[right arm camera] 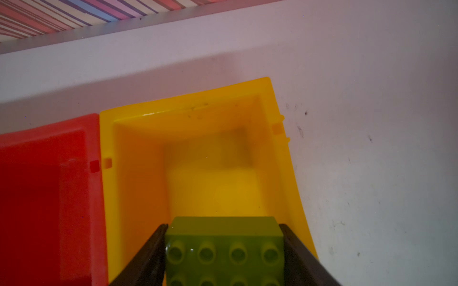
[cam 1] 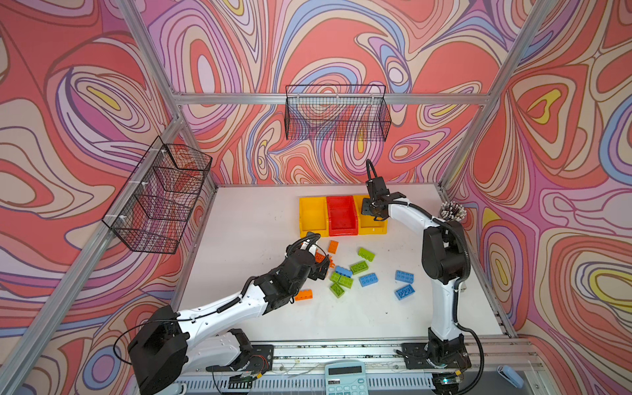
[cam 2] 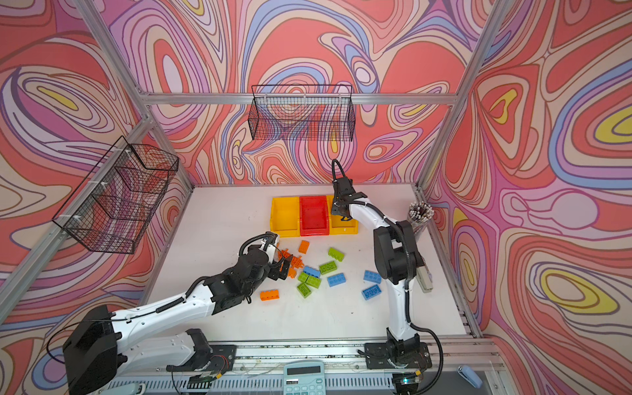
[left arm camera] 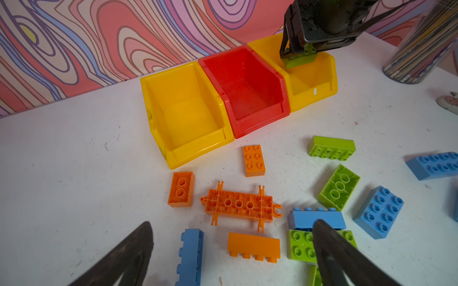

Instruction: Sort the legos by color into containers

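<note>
Right now the right pincer point(right arm camera: 224, 230) pinches a lime green brick point(right arm camera: 224, 252), with one dark finger pressed against each side and the studs turned toward the wrist. Just ahead of and below that pincer lies the open yellow bin point(right arm camera: 193, 104), and the brick hangs over the bin's near end. Whether it touches the rim cannot be told. Against that bin, on the side away from the pencil cup point(cam 1: 453, 210), stands the red bin point(right arm camera: 49, 128). Farthest from this pincer is the second yellow bin point(cam 1: 313, 232). The three sit wall to wall in a row on the white bench point(cam 1: 253, 219).

The left pincer point(left arm camera: 233, 222) is spread wide and grips nothing, hanging low over the loose legos point(cam 1: 358, 267). Between its fingers, just past the tips, lies the jagged orange assembly point(left arm camera: 239, 204), underside up. Nearer the wrist, also between the fingers, an orange brick point(left arm camera: 252, 244) lies on its side. Beside it, toward one finger point(left arm camera: 133, 247), a narrow blue brick point(left arm camera: 192, 252) lies on its side too. The opposite finger point(left arm camera: 332, 247) crosses in front of a second blue brick point(left arm camera: 304, 219) and a studs-up green brick point(left arm camera: 300, 245) that touch each other.

Farther ahead of this pincer, between it and the bins, lie an upturned orange brick point(left arm camera: 181, 189) and a studs-up orange brick point(left arm camera: 254, 159). Out past the opposite finger, toward the right arm, lie an overturned green brick point(left arm camera: 339, 187) and a studs-up blue brick point(left arm camera: 378, 211).
</note>
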You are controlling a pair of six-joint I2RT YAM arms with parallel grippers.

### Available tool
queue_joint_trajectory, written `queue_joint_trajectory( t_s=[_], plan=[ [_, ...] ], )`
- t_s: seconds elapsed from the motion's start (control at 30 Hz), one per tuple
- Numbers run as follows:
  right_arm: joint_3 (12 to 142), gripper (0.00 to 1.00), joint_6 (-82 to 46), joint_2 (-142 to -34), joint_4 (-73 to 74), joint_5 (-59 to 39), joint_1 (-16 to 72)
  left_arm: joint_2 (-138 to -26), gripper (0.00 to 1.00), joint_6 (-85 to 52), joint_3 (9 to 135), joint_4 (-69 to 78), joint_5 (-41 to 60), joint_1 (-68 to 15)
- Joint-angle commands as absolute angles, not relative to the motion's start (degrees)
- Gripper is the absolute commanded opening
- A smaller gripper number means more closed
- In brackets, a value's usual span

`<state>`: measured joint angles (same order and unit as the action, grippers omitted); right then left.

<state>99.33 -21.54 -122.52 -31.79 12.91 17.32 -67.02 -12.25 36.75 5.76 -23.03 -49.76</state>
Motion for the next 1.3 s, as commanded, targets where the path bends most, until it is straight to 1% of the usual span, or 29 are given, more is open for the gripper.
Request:
queue_joint_trajectory(
  t_s=[0.0,0.2,0.4,0.53,0.67,0.87,1.03,1.27],
  plan=[
    [101.58,0.6,-20.96,-124.03,-33.37,14.19,17.58,-66.54,1.0,-13.01,38.48,4.48,-24.08,-49.03],
    [103.4,0.75,-20.83,-124.88,-33.3,13.56,17.58,-66.8,1.0,-13.09,39.02,3.67,-24.07,-48.36],
    [102.85,0.81,-20.53,-121.05,-33.85,14.29,17.58,-65.42,1.0,-12.66,38.76,3.27,-22.93,-48.32],
    [98.08,0.82,-21.15,-115.35,-33.69,13.34,17.67,-64.7,1.0,-12.17,38.68,2.26,-20.61,-48.39],
    [88.9,0.8,-21.58,-107.57,-32.73,11.59,19.02,-62.89,1.0,-14.12,38.02,0.87,-18.79,-48.38],
    [73.56,0.79,-23.43,-98.24,-31.32,9.27,24.82,-59.59,1.0,-18.74,35.21,-0.18,-15.19,-48.39],
    [64.83,0.78,-25.37,-96.17,-27.64,8.24,30.22,-56.72,1.0,-22.45,31.73,-0.58,-12.94,-48.45],
    [62.14,0.78,-25.55,-98.31,-24.84,9.9,32.52,-52.9,1.0,-25.47,27.17,-1.72,-12.61,-48.43]
  ],
)
